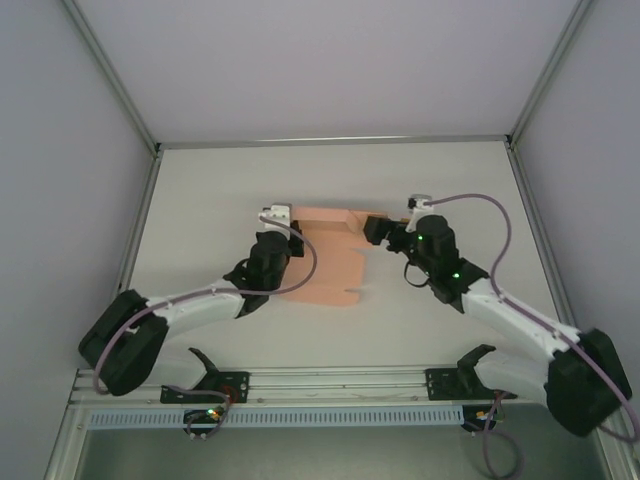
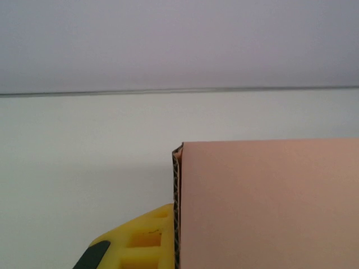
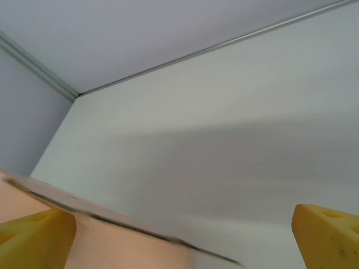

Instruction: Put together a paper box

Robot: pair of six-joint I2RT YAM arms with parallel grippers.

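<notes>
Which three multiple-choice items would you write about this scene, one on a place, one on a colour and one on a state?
1. Where is the salmon-pink corrugated card sheet?
A. around the middle of the white table
B. in the far right corner
C. on the near rail

2. What colour are the fingers of the right hand?
A. blue
B. red
C. yellow

3. How does the right hand stand?
A. shut on the sheet
B. open wide
C. shut on nothing

Answers:
1 A: the top view shows the sheet mid-table.
2 C: the right wrist view shows a yellow tip at each bottom corner.
3 B: those two tips stand far apart.
</notes>
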